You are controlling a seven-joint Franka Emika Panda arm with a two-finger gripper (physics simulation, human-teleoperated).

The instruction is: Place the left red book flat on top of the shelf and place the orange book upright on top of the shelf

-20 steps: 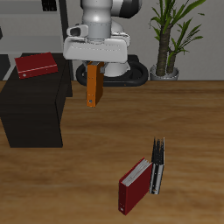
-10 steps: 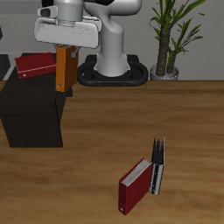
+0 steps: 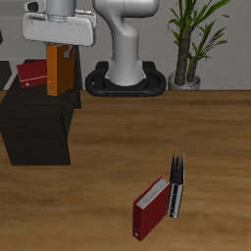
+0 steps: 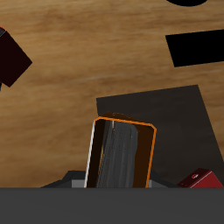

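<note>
**Orange book now over the shelf, still in the gripper**

Vs. 0.5 s ago: arm has swung further toward the shelf [image 3: 37,125], and the gripper [image 3: 57,47] w/ the orange book [image 3: 59,70] has gone from the shelf's edge to above its flat top. 1 s ago the book hung over bare table, well clear of the shelf. Book is upright, long side vertical, clenched between the fingers at its upper end; lower end looks near the shelf top, but can't tell if touching. In wrist view the orange book [image 4: 122,154] shows end-on w/ dark shelf top [image 4: 166,114] beneath it.

Left red book [image 3: 32,74] lies flat on shelf top, just beside the orange book, partly hidden behind it; same spot as in both earlier frames. A red corner of it shows in wrist view [image 4: 199,180].

Unchanged too: 2nd red book [image 3: 150,208] standing near the table's front edge, leaning, w/ thin dark books [image 3: 176,186] upright just beside it.

Surface & room: wood-grain table [image 3: 147,137], planks running across. Robot's round black base [image 3: 127,80] at the back, potted plant [image 3: 191,39] beside it. Grey/white backdrop behind. Shelf is matte black, boxy, low, set on the table.
</note>
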